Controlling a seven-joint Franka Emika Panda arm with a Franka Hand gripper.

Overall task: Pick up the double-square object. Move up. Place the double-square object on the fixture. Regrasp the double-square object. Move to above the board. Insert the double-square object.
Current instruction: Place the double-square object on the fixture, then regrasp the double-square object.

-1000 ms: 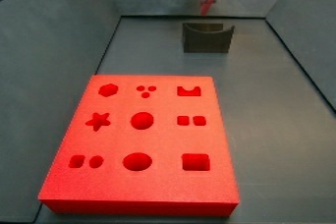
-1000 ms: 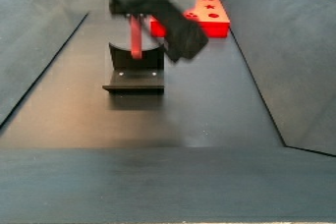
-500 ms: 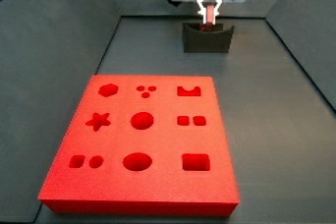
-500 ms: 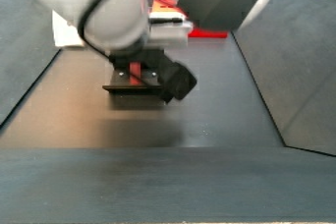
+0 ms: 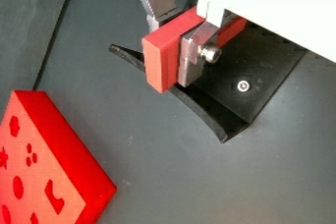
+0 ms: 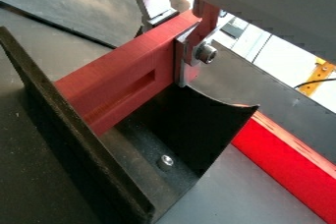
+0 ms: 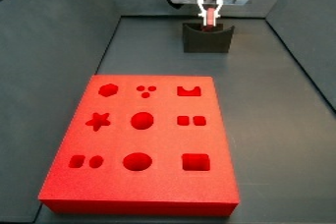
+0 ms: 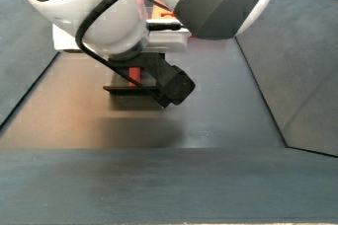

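The gripper (image 5: 175, 51) is at the dark L-shaped fixture (image 5: 230, 95), its jaws clenched on the light-red elongated double-square object (image 6: 125, 81). Both wrist views show this grasp. A side view shows the bright red board (image 7: 144, 144) with its cutouts, well apart from the fixture.

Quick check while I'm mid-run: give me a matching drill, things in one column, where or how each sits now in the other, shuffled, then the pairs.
Things:
1. block
2. fixture
3. board
4. gripper

States:
A. lies flat on the floor, cutouts up, nothing in them
B. shut on the pink piece, low over the dark bracket
C. stands at the far end of the floor in a side view
D. held between the silver fingers

Pairs: 1-D, 2-C, 3-A, 4-B
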